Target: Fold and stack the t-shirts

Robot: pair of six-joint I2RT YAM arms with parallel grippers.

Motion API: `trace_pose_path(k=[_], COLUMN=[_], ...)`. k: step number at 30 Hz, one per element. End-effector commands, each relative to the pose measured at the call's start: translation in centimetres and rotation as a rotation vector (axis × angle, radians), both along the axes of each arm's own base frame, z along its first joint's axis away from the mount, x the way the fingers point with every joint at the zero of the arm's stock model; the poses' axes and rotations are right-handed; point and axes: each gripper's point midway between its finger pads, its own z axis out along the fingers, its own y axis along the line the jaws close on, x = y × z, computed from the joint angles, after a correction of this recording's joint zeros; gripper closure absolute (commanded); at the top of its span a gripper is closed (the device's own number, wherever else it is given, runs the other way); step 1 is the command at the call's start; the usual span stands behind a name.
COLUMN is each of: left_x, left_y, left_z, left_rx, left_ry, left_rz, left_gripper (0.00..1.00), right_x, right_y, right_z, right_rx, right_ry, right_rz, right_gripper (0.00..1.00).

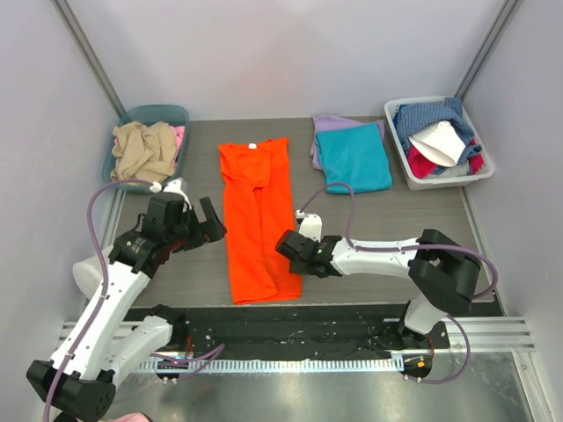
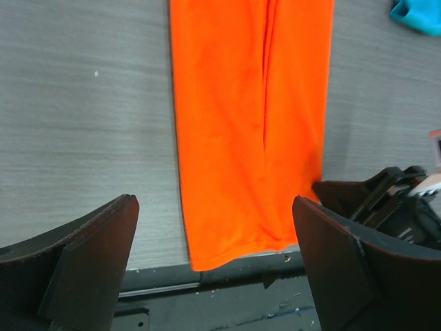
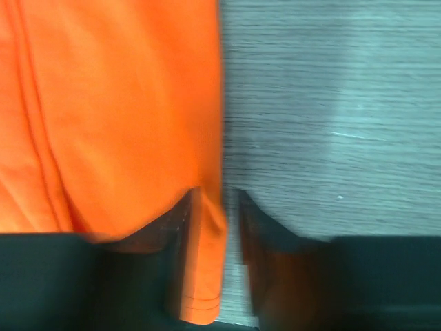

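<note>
Bright orange cloth t-shirt [image 1: 257, 220] — lying folded lengthwise. Right gripper [image 3: 213, 201] is pinching its edge; left gripper [image 1: 204, 220] is hovering spread.

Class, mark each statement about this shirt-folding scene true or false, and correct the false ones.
1. The orange shirt lies as a long strip on the table. True.
2. The teal shirt lies under the lavender shirt. False: the teal shirt is on top.
3. The left gripper is open. True.
4. The right gripper is far from the orange shirt. False: the shirt's edge sits between its fingers.
5. Both bins are empty. False: the left bin and the right bin both hold clothes.
</note>
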Motion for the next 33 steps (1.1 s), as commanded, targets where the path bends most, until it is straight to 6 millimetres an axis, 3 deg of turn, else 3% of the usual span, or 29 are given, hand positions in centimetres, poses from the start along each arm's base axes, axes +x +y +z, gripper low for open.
trace_pose_path(k=[1, 3, 13, 18, 20, 24, 27, 33], left_x=[-1.1, -2.2, -5.3, -6.3, -5.8, -6.8, -7.3, -8.4], left_y=[-0.7, -1.2, -3.7, -4.5, -4.9, -7.3, -8.0, -7.1], left_z=[-0.4, -1.4, -4.1, -6.3, -7.6, -10.4, -11.2, -13.5], left_rx=[-0.072, -0.113, -0.186, -0.143, -0.116, -0.006, 0.057, 0.077], left_ry=[-0.018, 0.011, 0.063, 0.083, 0.077, 0.092, 0.091, 0.121], left_rz=[0.007, 0.002, -0.019, -0.008, 0.035, -0.014, -0.012, 0.028], left_gripper=[0.0, 0.0, 0.11, 0.11, 0.11, 0.11, 0.11, 0.18], right_x=[0.6, 0.6, -0.7, -1.5, -1.8, -2.4, -2.7, -3.0], right_y=[-0.8, -0.7, -0.2, -0.7, -0.8, -1.4, -1.4, -1.4], right_z=[2.1, 3.3, 5.4, 5.1, 5.0, 4.2, 4.4, 4.6], right_rx=[0.011, 0.036, 0.113, 0.137, 0.152, 0.155, 0.168, 0.187], right_ry=[-0.05, -0.063, -0.041, -0.022, -0.014, 0.004, 0.007, 0.011], right_rz=[0.0, 0.014, 0.067, 0.072, 0.071, 0.067, 0.066, 0.071], right_gripper=[0.51, 0.44, 0.43, 0.42, 0.42, 0.42, 0.42, 0.42])
